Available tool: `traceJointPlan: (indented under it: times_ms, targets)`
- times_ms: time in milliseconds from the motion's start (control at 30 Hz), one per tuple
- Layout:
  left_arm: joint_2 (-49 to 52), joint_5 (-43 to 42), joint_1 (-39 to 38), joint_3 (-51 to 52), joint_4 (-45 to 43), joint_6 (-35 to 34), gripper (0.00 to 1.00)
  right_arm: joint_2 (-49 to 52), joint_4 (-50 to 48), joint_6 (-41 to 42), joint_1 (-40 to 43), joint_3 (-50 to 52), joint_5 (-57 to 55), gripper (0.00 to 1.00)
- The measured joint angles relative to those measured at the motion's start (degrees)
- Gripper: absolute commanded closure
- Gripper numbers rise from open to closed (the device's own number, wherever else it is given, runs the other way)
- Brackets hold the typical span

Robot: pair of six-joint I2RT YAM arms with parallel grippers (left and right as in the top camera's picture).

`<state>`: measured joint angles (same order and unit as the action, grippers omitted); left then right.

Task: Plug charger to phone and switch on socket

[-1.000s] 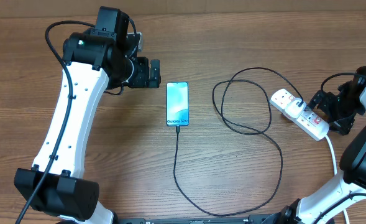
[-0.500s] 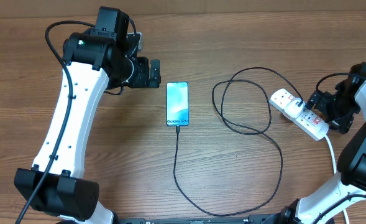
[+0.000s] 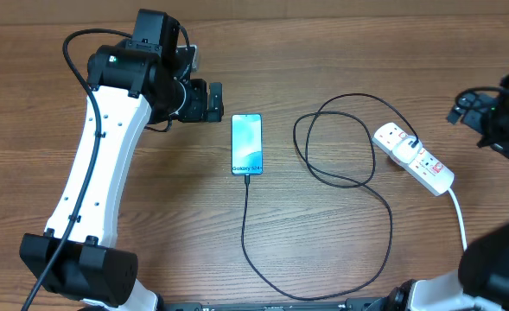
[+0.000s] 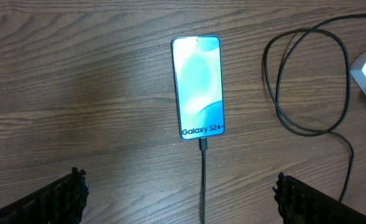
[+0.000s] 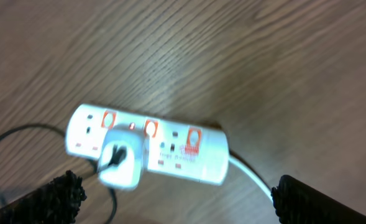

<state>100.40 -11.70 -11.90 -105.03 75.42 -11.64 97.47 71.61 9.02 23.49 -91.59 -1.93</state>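
Here, slim glossy phone, looping black charger

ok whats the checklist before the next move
1. charger tip in the phone bottom port: ok
2. plug seated in the socket: ok
3. switch beside the plug turned on: cannot tell, the view is blurred
4. left gripper open, holding nothing, clear of the phone: ok
5. right gripper open, holding nothing, over the socket without touching it: ok
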Motion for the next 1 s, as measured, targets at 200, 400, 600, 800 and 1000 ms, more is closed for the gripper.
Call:
traceJointPlan:
  times_ms: [200, 400, 600, 800, 1000]
  targets:
    - [0.0, 0.0, 0.0, 0.0, 0.0, 0.0, 0.01, -3.85, 4.98, -0.11, -1.22, -0.17, 1.22, 0.0]
    - [0.0, 0.0, 0.0, 0.0, 0.0, 0.0, 0.0, -4.83, 7.93, -0.11, -4.9, 0.02, 5.2, 0.0]
    - [0.0, 0.09, 0.0, -0.02, -0.11, 0.02, 0.0, -19.45, 2.75, -0.04, -13.11, 7.74, 7.78, 0.0]
    - [-0.02, 0.02, 0.0, -0.02, 0.02, 0.0, 0.0, -37.51, -4.94, -0.22, -24.52, 23.47, 13.14, 0.0]
    - [-0.02, 0.0, 0.0, -0.02, 0.0, 0.0, 0.0, -43.1, -9.07, -0.13, -31.5, 36.09, 18.56, 0.0]
